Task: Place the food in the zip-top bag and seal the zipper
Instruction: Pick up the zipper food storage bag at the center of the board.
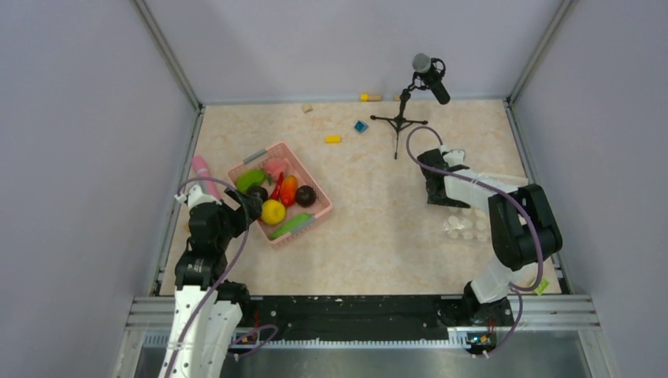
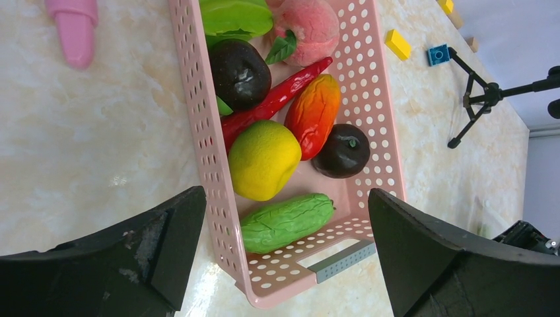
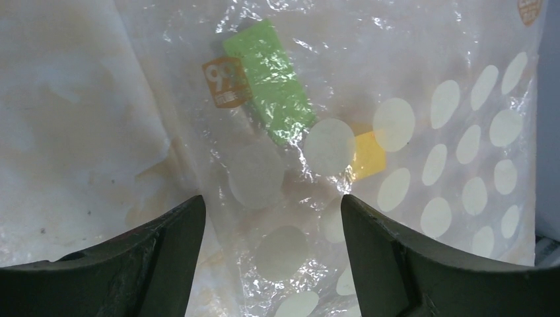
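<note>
Marble tabletop (image 1: 378, 236): left gripper (image 2: 285, 201) spread over basket (image 2: 205, 132), right gripper (image 3: 273, 205) parted above zip-top bag (image 3: 429, 132).

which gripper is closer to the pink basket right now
Left. The left gripper hovers open at one end of the pink basket. The right gripper is far across the table, over the zip-top bag.
</note>
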{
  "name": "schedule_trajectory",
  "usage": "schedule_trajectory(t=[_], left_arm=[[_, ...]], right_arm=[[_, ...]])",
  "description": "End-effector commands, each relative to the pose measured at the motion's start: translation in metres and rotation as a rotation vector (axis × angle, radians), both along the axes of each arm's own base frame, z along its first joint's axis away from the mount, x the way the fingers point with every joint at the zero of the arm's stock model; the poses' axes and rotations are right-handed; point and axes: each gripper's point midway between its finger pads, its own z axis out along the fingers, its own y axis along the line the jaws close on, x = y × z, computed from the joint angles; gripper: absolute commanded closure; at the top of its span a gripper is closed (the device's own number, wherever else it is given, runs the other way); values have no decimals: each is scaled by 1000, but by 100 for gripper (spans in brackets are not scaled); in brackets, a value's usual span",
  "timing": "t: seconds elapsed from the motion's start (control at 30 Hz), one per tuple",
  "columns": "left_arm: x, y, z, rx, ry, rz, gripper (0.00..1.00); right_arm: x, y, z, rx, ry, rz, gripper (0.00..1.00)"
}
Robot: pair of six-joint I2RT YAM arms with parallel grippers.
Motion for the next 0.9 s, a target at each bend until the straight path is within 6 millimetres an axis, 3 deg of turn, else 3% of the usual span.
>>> schedule_trajectory(t=[0.0, 0.13, 0.33, 0.5, 0.63, 0.77, 0.87], left_arm=[[6, 0, 11, 10, -57, -3, 2], [5, 1, 11, 9, -55, -2, 2], [3, 1, 12, 9, -56, -2, 2], [2, 0, 12, 5, -62, -2, 2], [2, -12, 14, -24, -74, -64, 2], [2, -29, 19, -59, -101, -158, 2], [4, -42, 20, -100, -128, -225, 2]], right_arm=[[-9, -12, 2, -72, 36, -40, 30], [-11, -15, -1, -90, 49, -36, 40], [-5, -11, -2, -73, 36, -7, 74], [4, -2, 10, -26, -33, 50, 100], [12, 37, 27, 81, -123, 229, 100], [5, 99, 58, 184, -226, 506, 100], [-14, 151, 76, 326, -283, 738, 100]])
